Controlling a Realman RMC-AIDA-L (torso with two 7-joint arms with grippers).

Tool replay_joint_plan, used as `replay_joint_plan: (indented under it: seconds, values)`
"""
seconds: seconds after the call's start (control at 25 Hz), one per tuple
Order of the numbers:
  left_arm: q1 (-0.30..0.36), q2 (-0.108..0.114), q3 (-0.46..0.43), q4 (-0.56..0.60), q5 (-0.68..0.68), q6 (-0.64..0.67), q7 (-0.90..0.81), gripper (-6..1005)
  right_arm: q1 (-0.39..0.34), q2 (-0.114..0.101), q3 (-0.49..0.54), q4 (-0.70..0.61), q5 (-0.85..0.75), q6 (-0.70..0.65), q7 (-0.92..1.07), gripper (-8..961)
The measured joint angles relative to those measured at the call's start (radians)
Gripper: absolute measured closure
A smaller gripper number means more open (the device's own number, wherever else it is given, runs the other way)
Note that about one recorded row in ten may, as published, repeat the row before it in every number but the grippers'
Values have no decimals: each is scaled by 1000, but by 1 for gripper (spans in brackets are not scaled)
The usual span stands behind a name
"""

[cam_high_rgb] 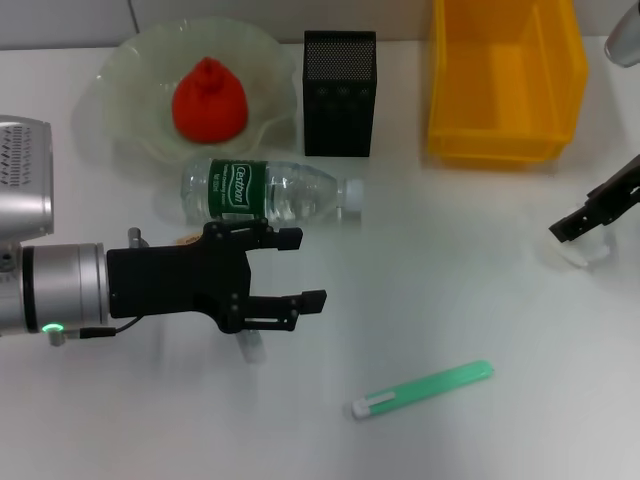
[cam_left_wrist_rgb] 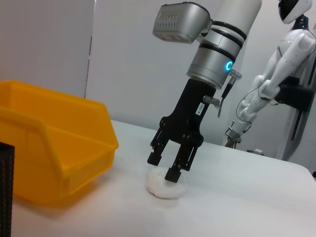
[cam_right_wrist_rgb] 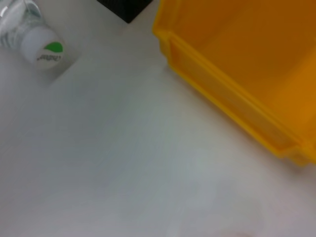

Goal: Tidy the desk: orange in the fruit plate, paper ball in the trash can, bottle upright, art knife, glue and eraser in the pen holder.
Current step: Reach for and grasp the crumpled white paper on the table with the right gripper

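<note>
White paper ball (cam_left_wrist_rgb: 165,183) half-hidden under right hand (cam_left_wrist_rgb: 165,167)

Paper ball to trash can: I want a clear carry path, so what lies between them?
Only bare desk between paper ball and trash can, per left wrist view.

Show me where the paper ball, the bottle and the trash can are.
paper ball (cam_left_wrist_rgb: 165,185), left wrist view, its front side.
bottle (cam_high_rgb: 236,187), head view, its green label.
trash can (cam_high_rgb: 500,147), head view, its front lip.

bright even light | soft shadows | right wrist view blurred
</note>
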Motion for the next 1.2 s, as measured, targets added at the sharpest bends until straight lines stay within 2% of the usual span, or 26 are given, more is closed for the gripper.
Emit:
replay_joint_plan:
  seconds: [0.76,1.2]
  values:
    - [1,2,-1,0,0,8,1,174,7,1,0,44,-27,21,-6,190]
    - [-9,2,-1,0,0,3,1,175,10,0,7,21,-18,6,-3,357]
